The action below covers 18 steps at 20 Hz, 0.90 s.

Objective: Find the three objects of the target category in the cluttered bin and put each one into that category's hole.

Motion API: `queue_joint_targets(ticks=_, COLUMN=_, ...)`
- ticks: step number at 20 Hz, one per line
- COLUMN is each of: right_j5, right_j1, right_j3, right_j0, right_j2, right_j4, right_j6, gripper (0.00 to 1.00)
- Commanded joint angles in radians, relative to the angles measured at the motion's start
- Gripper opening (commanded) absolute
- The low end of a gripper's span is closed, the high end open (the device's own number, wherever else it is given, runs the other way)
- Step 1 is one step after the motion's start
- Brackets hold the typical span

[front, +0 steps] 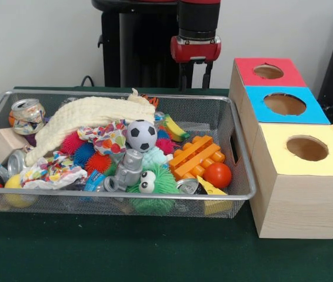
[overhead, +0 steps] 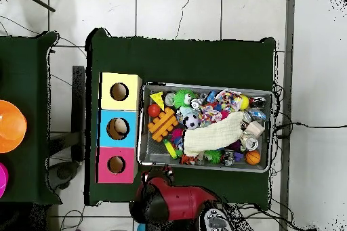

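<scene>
A wire mesh bin [front: 125, 94] [overhead: 207, 87] is heaped with toys and scraps. On top lie a cream cloth [front: 90, 114] [overhead: 213, 133], a small soccer ball [front: 141, 135] [overhead: 192, 121], an orange toy brick [front: 196, 155] [overhead: 162, 124], an orange-red ball [front: 217, 175] [overhead: 154, 110], a green fuzzy toy with eyes [front: 155, 185], a grey robot figure [front: 130, 167] and a crushed can [front: 27, 116]. My gripper [front: 195, 79] [overhead: 163, 171] hangs just outside the bin's robot-side rim, open and empty.
Beside the bin stands a wooden box with a red-topped hole [front: 268, 71] [overhead: 116, 164], a blue-topped hole [front: 285, 104] [overhead: 120, 128] and a yellow-topped hole [front: 307, 148] [overhead: 119, 92]. Spiky balls, a toy banana [front: 175, 128] and a wooden block [front: 5, 143] crowd the bin.
</scene>
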Motion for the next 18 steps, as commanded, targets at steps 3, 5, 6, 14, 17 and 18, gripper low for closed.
queue_joint_targets(ticks=3, right_j5=0.13, right_j1=-0.007, right_j3=0.041, right_j0=-0.031, right_j2=0.02, right_j4=0.059, right_j6=0.186, gripper=1.0)
queue_joint_targets(ticks=5, right_j5=0.121, right_j1=-0.008, right_j3=0.047, right_j0=-0.038, right_j2=0.022, right_j4=0.056, right_j6=0.187, gripper=1.0)
queue_joint_targets(ticks=6, right_j5=0.12, right_j1=-0.009, right_j3=0.047, right_j0=-0.04, right_j2=0.024, right_j4=0.056, right_j6=0.188, gripper=1.0)
queue_joint_targets(ticks=14, right_j5=0.057, right_j1=0.013, right_j3=0.083, right_j0=-0.038, right_j2=0.002, right_j4=0.033, right_j6=0.192, gripper=1.0)
queue_joint_targets(ticks=17, right_j5=-0.041, right_j1=0.062, right_j3=0.113, right_j0=-0.032, right_j2=-0.024, right_j4=0.002, right_j6=0.205, gripper=1.0)
queue_joint_targets(ticks=18, right_j5=-0.072, right_j1=0.084, right_j3=0.119, right_j0=-0.027, right_j2=-0.037, right_j4=-0.01, right_j6=0.208, gripper=1.0)
